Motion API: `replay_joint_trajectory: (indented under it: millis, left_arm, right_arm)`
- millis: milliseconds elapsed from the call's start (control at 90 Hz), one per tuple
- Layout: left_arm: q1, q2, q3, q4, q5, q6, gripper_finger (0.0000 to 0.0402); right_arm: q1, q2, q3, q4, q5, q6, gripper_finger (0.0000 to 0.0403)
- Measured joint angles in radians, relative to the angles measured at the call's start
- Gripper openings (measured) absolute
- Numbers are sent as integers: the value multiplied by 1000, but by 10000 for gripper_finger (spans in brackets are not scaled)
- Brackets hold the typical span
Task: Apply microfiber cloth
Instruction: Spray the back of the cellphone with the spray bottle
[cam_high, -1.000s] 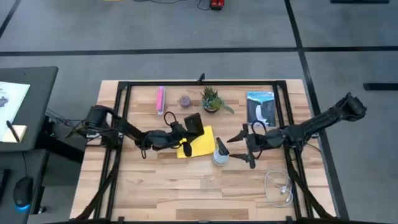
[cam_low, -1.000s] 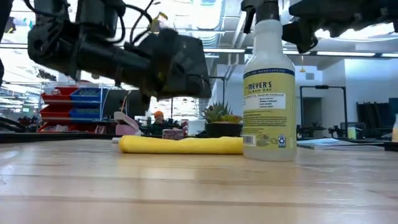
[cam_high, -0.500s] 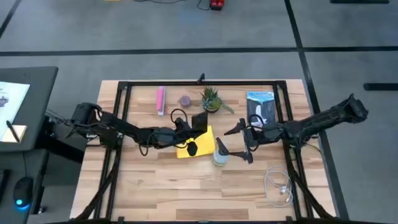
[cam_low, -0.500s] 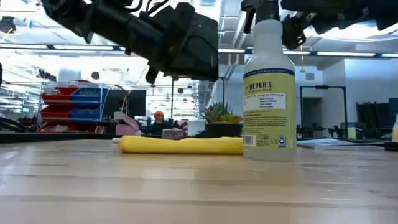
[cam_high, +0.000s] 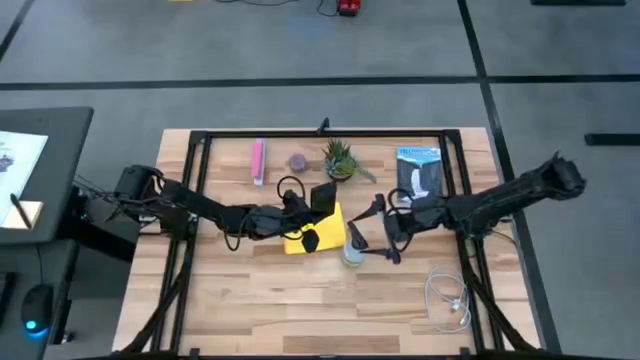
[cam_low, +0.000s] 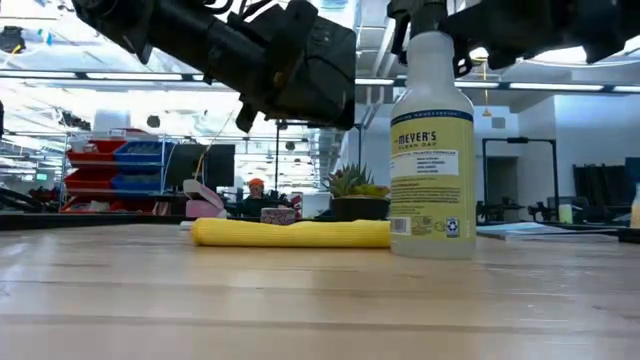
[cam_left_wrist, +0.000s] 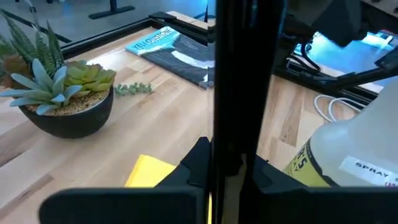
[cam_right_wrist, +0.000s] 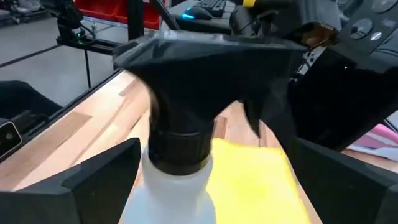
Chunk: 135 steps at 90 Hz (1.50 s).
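Right now the bright yellow soft microfiber cloth (cam_high: 322, 228) lies flat on my wooden worktop (cam_high: 300, 300), just beside the pale plastic spray bottle (cam_high: 352, 248). My left hand (cam_high: 318, 203) hovers over the cloth's far edge, gripping a flat black phone (cam_high: 321, 194). My right hand (cam_high: 384, 232) sits wide open around the bottle's trigger head, touching nothing I can see. I judge the cloth not yet picked up; next I need fingers down on it.

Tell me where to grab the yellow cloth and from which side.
Take the yellow cloth at its bare front-left corner, coming straight down. It lies flat on the table, and the spray bottle crowds its right edge. The left hand is above it.
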Motion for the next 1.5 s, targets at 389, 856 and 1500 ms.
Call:
replay_joint_trajectory:
  millis: [389,856,1500]
  left_arm:
    - [0,0,0,67,0,-117,11]
    - [-3,0,0,97,0,-128,11]
    - [-8,0,0,90,13,-116,11]
  right_arm:
    - [-27,21,0,92,-32,61,396]
    - [-33,52,0,131,-56,103,396]
    - [-20,132,0,211,-49,78,395]
